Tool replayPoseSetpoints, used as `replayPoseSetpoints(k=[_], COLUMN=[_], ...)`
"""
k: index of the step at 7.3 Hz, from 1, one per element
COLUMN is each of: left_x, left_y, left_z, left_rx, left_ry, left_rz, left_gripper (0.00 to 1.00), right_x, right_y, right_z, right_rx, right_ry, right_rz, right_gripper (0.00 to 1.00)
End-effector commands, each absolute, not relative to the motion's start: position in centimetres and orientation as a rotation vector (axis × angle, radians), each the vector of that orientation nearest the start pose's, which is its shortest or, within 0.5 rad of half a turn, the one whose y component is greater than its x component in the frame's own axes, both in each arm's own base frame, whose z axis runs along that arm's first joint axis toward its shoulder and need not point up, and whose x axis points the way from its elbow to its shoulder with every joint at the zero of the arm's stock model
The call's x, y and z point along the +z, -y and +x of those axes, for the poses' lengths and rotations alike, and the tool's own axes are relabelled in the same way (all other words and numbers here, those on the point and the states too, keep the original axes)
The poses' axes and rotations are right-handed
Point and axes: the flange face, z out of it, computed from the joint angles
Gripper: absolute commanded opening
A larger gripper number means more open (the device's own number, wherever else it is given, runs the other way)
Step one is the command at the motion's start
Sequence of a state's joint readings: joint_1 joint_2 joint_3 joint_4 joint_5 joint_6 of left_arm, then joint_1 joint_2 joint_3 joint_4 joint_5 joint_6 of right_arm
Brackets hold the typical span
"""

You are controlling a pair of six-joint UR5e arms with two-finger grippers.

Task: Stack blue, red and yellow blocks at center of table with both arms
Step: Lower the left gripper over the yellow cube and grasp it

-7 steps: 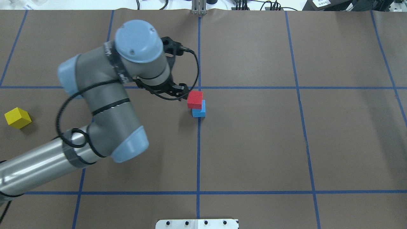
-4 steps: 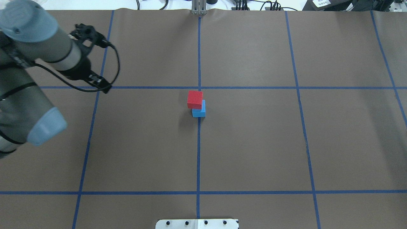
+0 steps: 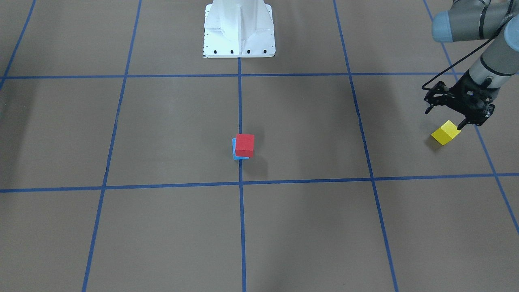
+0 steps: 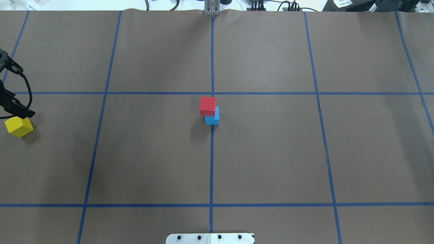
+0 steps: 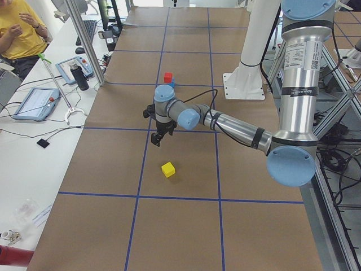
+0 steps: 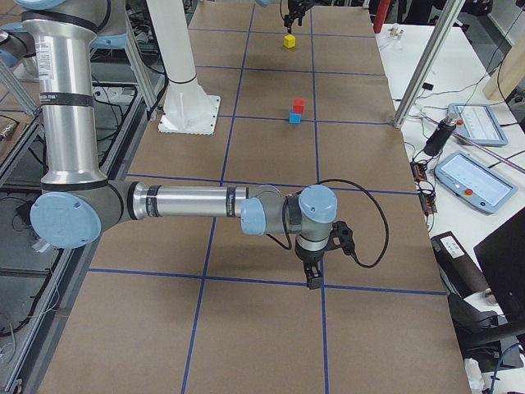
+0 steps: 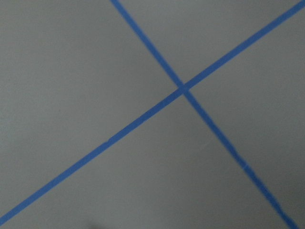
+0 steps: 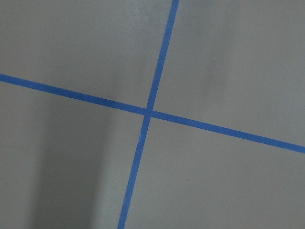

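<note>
The red block (image 4: 208,105) sits on the blue block (image 4: 213,119) at the table's centre, shifted off-square; the stack also shows in the front view (image 3: 245,145). The yellow block (image 4: 19,125) lies alone at the far left, also in the front view (image 3: 445,132). My left gripper (image 3: 444,117) hangs open and empty above the table, close beside the yellow block but not around it; only its edge shows in the overhead view (image 4: 15,107). My right gripper (image 6: 312,279) shows only in the exterior right view, low over the table far from the blocks; it is empty, but I cannot tell whether it is open.
The white robot base (image 3: 238,28) stands at the table's middle edge. Blue tape lines grid the brown table (image 4: 271,152). A side bench with tablets (image 5: 34,101) and a seated person lies beyond the far edge. Both wrist views show only tape crossings.
My left arm has swung away from the stack to the far left, ending by the yellow block. The red block stays on the blue one.
</note>
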State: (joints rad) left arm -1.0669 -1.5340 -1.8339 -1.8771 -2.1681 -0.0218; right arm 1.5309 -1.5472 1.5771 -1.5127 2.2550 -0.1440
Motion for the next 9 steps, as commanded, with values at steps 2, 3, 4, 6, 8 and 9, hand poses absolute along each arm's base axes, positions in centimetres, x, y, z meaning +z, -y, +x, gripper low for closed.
replayPoseSetpoints(k=[2,3,4,6,8,9], left_x=[63.0,63.1,62.8,63.2,63.8,64.1], left_y=[45.5,45.5,45.5,45.4,45.4,45.4], left_z=[16.2,16.2,16.2,16.5,16.6,16.7], left_rx=[0.658,0.652,0.65,0.652,0.652,0.652], left_ry=[-0.725,-0.727,-0.729,-0.729,-0.726,-0.725], left_rz=[0.439,0.437,0.441,0.431,0.42,0.414], left_gripper=[1.0,1.0,1.0,1.0,1.0,1.0], right_x=[64.2,64.2,64.3,64.2,64.3,64.3], right_y=[51.1,51.1,51.1,51.1,51.1,51.1], right_z=[5.0,5.0,5.0,5.0,5.0,5.0], right_rx=[-0.208,-0.208,-0.208,-0.208,-0.208,-0.208], right_ry=[0.679,0.679,0.679,0.679,0.679,0.679], right_rz=[0.124,0.124,0.123,0.124,0.123,0.123], right_gripper=[1.0,1.0,1.0,1.0,1.0,1.0])
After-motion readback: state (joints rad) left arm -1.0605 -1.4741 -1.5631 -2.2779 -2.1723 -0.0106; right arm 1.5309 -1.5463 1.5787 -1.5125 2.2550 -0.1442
